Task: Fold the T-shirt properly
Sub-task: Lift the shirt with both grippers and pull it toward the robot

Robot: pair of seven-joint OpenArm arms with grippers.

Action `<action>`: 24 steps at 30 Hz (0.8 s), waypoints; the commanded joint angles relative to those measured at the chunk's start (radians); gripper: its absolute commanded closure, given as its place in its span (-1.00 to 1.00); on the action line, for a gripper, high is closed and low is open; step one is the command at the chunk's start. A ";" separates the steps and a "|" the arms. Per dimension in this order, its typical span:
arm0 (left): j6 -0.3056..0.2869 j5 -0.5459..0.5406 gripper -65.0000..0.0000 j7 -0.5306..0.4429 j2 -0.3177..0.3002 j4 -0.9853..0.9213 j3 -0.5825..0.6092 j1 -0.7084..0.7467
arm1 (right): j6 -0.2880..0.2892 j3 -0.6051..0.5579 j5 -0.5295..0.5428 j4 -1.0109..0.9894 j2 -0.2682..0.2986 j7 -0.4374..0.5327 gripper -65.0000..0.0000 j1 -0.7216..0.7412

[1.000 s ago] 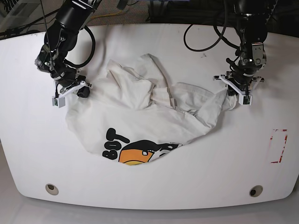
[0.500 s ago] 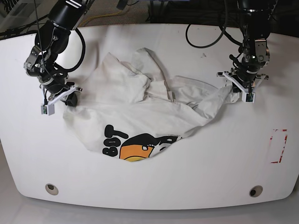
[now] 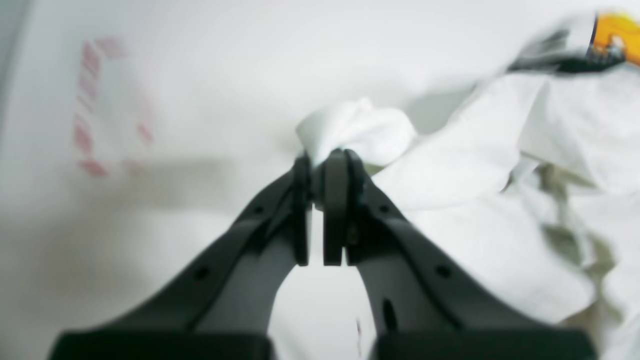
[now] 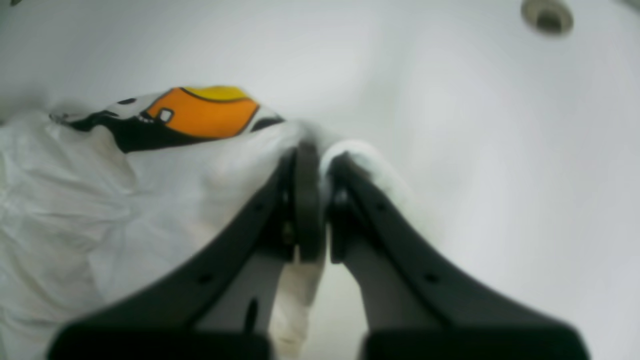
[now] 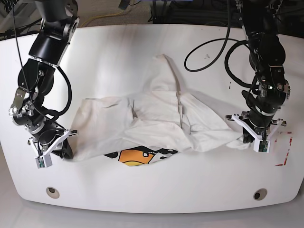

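Observation:
The off-white T-shirt (image 5: 152, 123) lies crumpled and stretched wide across the middle of the table, its orange graphic (image 5: 137, 156) peeking out at the front edge. In the base view my left gripper (image 5: 250, 137) is at the shirt's right end and my right gripper (image 5: 65, 148) at its left end. The left wrist view shows the left gripper (image 3: 320, 162) shut on a bunched corner of white T-shirt (image 3: 475, 165) cloth. The right wrist view shows the right gripper (image 4: 324, 160) shut on a fold of the T-shirt (image 4: 100, 210), beside the orange print (image 4: 205, 112).
A red-striped rectangle mark (image 5: 283, 149) lies on the white table (image 5: 142, 52) just right of the left gripper. Two round holes (image 5: 52, 192) (image 5: 260, 194) sit near the front edge. Black cables (image 5: 209, 50) loop at the back right.
Both arms have moved toward the table's front edge, dragging the shirt's ends with them. The shirt is now pulled wider and flatter and its ends are held higher.

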 commanded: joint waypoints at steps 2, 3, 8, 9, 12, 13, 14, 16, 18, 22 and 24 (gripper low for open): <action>0.003 0.002 0.96 0.040 -0.014 0.035 -0.008 -0.104 | -0.001 -0.044 0.006 0.016 0.052 0.026 1.00 0.089; 0.003 0.002 0.96 0.060 -0.030 0.042 -0.017 -0.134 | -0.001 -0.061 0.006 0.014 0.066 0.026 1.00 0.119; 0.003 0.001 0.96 0.088 -0.044 0.055 -0.051 -0.246 | 0.001 -0.138 0.006 -0.044 0.125 0.026 1.00 0.254; 0.002 0.001 0.96 0.088 -0.048 0.056 -0.057 -0.265 | 0.001 -0.147 0.006 -0.053 0.136 0.026 1.00 0.279; 0.002 -0.002 0.96 0.119 -0.113 0.056 -0.067 -0.346 | 0.004 -0.192 0.008 -0.090 0.164 0.026 1.00 0.374; 0.002 -0.002 0.96 0.134 -0.128 0.056 -0.069 -0.383 | 0.016 -0.207 0.008 -0.105 0.175 0.024 1.00 0.420; 0.002 -0.002 0.96 0.146 -0.140 0.056 -0.069 -0.417 | 0.036 -0.222 0.008 -0.124 0.188 0.023 1.00 0.463; 0.000 -0.002 0.96 0.160 -0.157 0.056 -0.069 -0.473 | 0.059 -0.254 0.014 -0.153 0.205 0.021 1.00 0.532; 0.000 -0.002 0.96 0.168 -0.191 0.056 -0.069 -0.526 | 0.068 -0.294 0.015 -0.162 0.222 0.015 1.00 0.601; -0.032 -0.004 0.95 0.168 -0.260 0.051 -0.069 -0.634 | 0.070 -0.356 0.015 -0.168 0.230 -0.014 1.00 0.736; -0.069 -0.001 0.95 0.177 -0.278 0.051 -0.069 -0.691 | 0.070 -0.380 0.015 -0.168 0.231 -0.028 1.00 0.790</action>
